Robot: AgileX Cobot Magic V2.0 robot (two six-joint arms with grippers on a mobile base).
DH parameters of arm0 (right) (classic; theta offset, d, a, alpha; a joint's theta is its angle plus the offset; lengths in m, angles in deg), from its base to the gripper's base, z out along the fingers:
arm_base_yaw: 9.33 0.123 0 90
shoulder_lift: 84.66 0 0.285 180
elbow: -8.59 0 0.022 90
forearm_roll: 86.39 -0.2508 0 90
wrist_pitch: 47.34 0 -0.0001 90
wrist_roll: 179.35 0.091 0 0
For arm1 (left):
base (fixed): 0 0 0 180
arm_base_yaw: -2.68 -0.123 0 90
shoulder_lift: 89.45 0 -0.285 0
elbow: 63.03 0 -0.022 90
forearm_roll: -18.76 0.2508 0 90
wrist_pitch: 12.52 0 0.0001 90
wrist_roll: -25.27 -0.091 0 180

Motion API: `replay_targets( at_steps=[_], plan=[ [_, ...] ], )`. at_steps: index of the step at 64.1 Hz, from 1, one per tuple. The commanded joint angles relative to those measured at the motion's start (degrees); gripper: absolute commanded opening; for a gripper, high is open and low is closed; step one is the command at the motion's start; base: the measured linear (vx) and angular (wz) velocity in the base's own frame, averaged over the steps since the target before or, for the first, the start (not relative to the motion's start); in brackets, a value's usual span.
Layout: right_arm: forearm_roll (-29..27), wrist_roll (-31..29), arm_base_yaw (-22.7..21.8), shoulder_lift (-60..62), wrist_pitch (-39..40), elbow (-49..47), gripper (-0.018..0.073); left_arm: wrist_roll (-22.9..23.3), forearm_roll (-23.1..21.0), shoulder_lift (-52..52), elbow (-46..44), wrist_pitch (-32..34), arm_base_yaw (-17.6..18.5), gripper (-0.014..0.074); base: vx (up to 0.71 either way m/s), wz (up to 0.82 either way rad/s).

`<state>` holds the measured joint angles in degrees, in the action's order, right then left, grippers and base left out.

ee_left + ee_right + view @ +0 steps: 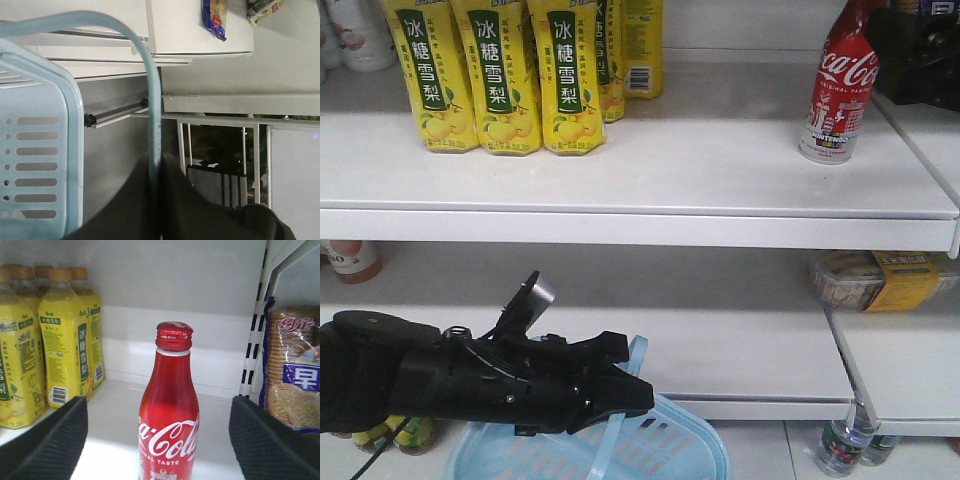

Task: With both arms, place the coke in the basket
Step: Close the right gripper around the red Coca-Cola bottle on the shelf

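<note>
The coke (840,85) stands upright on the upper shelf (670,170), its long axis vertical, centred between the wide-open pads (50,440) of the right gripper (156,412) and seemingly untouched, so that arm is nearer, while the left gripper (638,395), lower down, is clamped on the basket (705,440) handle.

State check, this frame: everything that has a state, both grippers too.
coke: upright, capped, on the upper shelf, not gripped.
basket: below the shelves, coke not in it.
handle: raised, caught in the left gripper.
left gripper: shut on the handle.
right gripper: open, a finger on either side of the coke, not touching.
yellow bottles: upright, capped.
</note>
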<state>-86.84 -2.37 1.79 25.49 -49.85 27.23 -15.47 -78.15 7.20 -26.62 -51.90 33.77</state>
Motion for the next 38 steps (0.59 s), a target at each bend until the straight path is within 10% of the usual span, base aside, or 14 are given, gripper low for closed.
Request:
replay_targets(
  at_steps=[1,38],
  plan=[
    [0.03,-0.48,0.11,-1.19,4.05,-3.31,0.0557,-0.29,-5.31,-2.54,-1.29,-2.91,0.30,-0.0006,0.00,0.00],
    [0.06,-0.57,-0.23,-11.80,8.05,-10.68,0.0557,-0.29,-5.31,-2.54,-1.29,-2.91,0.30,-0.0006,0.00,0.00]
  ],
)
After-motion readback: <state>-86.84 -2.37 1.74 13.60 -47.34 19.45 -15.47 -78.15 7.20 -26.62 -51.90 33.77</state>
